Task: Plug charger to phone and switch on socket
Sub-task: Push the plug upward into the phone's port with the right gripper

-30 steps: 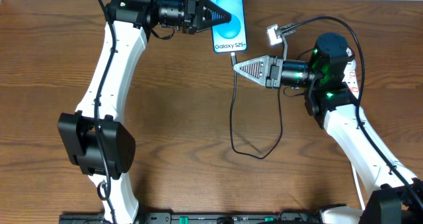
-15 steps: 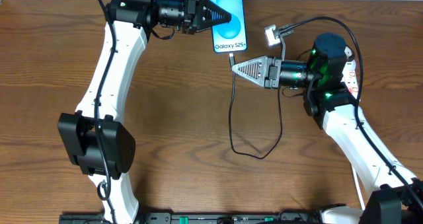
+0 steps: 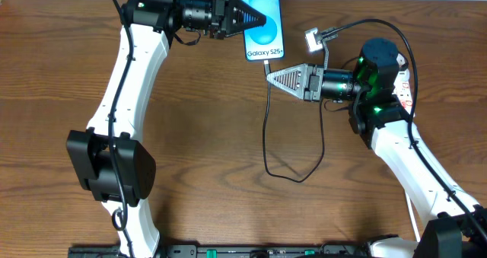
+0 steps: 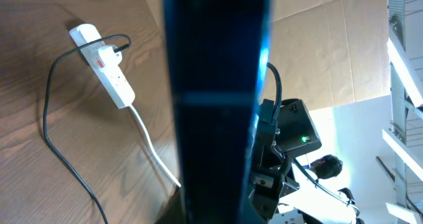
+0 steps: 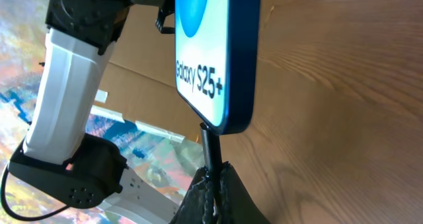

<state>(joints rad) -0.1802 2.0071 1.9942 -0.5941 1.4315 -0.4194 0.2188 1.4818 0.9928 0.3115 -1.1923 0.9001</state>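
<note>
Alignment is looking fine: right gripper [image 3: 272,76] is pinching the charger [image 5: 208,148] tight, tip touching the phone's [image 3: 266,41] bottom edge; left gripper [image 3: 261,18] is clamping the phone at the table's [image 3: 190,136] far edge. I'd be pushing straight in, no twisting

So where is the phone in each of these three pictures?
Overhead: the phone is at top centre, screen up.
Left wrist: it is the dark upright band through the middle.
Right wrist: upper centre, "Galaxy S25+" showing.
Shared landmark: the charger, a thin black cable.
</note>
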